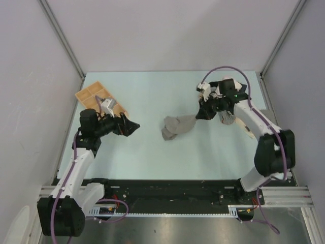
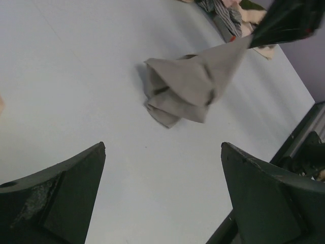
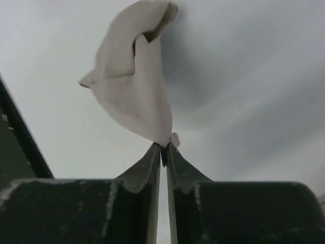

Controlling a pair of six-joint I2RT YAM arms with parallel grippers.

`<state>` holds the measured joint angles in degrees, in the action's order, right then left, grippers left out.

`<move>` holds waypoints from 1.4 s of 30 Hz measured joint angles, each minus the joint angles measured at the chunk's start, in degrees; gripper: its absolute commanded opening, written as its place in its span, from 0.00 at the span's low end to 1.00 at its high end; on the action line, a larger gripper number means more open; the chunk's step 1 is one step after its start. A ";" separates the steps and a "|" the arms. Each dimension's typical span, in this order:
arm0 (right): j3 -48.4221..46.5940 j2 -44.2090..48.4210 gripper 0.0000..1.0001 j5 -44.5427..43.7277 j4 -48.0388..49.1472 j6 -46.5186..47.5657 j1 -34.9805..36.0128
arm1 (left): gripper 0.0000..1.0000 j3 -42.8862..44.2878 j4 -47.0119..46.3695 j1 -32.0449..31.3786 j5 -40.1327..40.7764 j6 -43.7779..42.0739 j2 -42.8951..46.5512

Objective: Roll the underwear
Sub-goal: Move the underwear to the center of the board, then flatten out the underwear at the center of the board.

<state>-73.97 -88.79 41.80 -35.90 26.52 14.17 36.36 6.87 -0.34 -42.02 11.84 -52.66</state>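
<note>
Currently the taupe-grey soft cloth underwear (image 1: pixel 175 127) sits near the middle of the pale mint-green table (image 1: pixel 152 91), a little right of its centre. Most of the cloth rests on the table surface as a loosely bunched heap of folds. One corner is drawn up and stretched taut toward the table's right side. Right gripper (image 1: pixel 201 115): jaws pressed together with only a hairline between them, pinching that raised corner at the very tips; the right wrist view shows the cloth (image 3: pixel 134 86) hanging from the closed fingertips (image 3: pixel 152 157). Left gripper (image 1: pixel 133 127): jaws spread wide, nothing between them, poised over the table's left half and pointed toward the heap, well apart from it. In the left wrist view both dark fingers (image 2: pixel 61 198) frame bare table, with the cloth (image 2: pixel 183 86) beyond them. Orange-tan compartmented tray (image 1: pixel 91 96) lies at the table's far-left corner. Jumbled pile of other garments (image 2: pixel 226 12), one striped, lies at the table's right side, partly hidden behind the right arm.
</note>
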 measured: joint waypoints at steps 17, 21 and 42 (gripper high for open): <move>5.90 -1.20 0.52 4.33 -4.07 18.91 -4.28 | 0.82 15.74 5.49 -38.38 16.72 -21.53 -22.40; 6.82 -1.25 0.52 7.30 -6.38 21.09 -5.60 | 0.71 22.56 3.43 -44.70 20.83 -23.45 -34.71; 6.88 -1.51 0.51 12.59 -13.46 27.56 -14.12 | 0.47 37.97 7.82 -53.31 44.96 -24.06 -60.63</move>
<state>-67.09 -90.30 54.39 -49.36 54.08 0.05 74.32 14.70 -53.65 2.94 -12.23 -113.30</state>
